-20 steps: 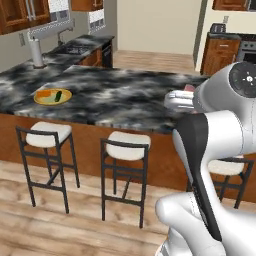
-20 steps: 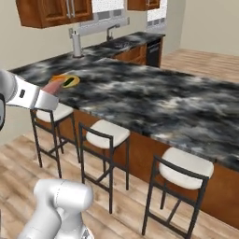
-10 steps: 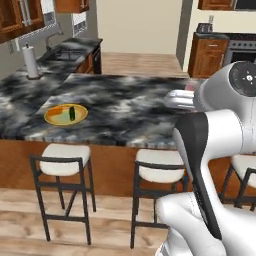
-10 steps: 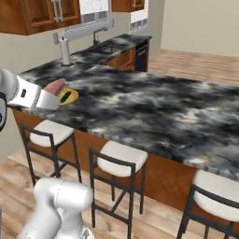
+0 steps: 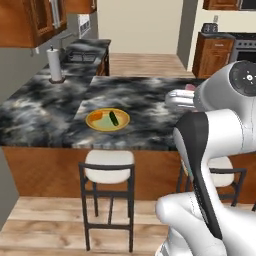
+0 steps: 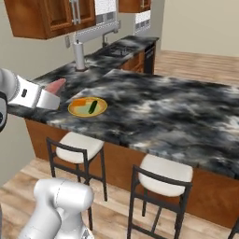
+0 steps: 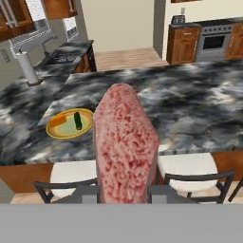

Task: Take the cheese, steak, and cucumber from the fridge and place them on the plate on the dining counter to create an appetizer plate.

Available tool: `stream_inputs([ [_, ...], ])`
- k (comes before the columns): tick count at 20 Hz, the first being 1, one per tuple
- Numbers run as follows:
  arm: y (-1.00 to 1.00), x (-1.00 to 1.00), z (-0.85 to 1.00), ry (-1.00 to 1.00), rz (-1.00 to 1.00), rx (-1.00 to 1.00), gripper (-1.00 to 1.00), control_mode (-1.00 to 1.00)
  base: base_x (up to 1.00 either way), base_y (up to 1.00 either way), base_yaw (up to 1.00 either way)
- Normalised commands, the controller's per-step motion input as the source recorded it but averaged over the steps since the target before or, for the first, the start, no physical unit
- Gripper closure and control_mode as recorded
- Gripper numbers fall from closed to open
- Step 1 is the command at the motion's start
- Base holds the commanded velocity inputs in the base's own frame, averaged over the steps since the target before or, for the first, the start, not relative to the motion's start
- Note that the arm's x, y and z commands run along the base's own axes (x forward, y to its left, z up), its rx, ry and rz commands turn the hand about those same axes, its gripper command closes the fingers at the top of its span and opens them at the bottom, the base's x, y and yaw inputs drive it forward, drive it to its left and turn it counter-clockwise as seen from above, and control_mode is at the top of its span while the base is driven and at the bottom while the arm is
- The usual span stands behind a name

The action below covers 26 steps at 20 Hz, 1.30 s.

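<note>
While my gripper (image 7: 124,197) stays clamped on the steak (image 7: 125,142), I see the plate (image 5: 107,120) just left of it, holding cucumber (image 5: 114,118) and cheese (image 5: 96,116).

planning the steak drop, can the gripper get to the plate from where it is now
Probably yes. The plate lies near the dining counter's front edge, with only cheese and cucumber on it. Nothing stands between it and the gripper holding the steak.

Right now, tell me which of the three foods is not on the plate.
The steak, the pinkish-red slab, is held upright in the end effector. The orange cheese and green cucumber already lie on the yellow-rimmed plate.
</note>
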Motion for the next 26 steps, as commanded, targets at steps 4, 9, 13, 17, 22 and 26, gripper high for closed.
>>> stream_inputs([
  [4, 0.00, 0.00, 0.00, 0.00, 0.00, 0.00, 1.00, 1.00, 0.04, 1.00, -0.07],
  [9, 0.00, 0.00, 0.00, 0.00, 0.00, 0.00, 1.00, 1.00, 0.40, 0.99, -0.02],
  [13, 0.00, 0.00, 0.00, 0.00, 0.00, 0.00, 1.00, 1.00, 0.66, 0.36, -0.01],
  [17, 0.00, 0.00, 0.00, 0.00, 0.00, 0.00, 1.00, 1.00, 0.79, -0.36, -0.04],
  [22, 0.00, 0.00, 0.00, 0.00, 0.00, 0.00, 1.00, 1.00, 0.54, -0.60, -0.05],
  [26, 0.00, 0.00, 0.00, 0.00, 0.00, 0.00, 1.00, 1.00, 0.49, -0.44, -0.05],
])
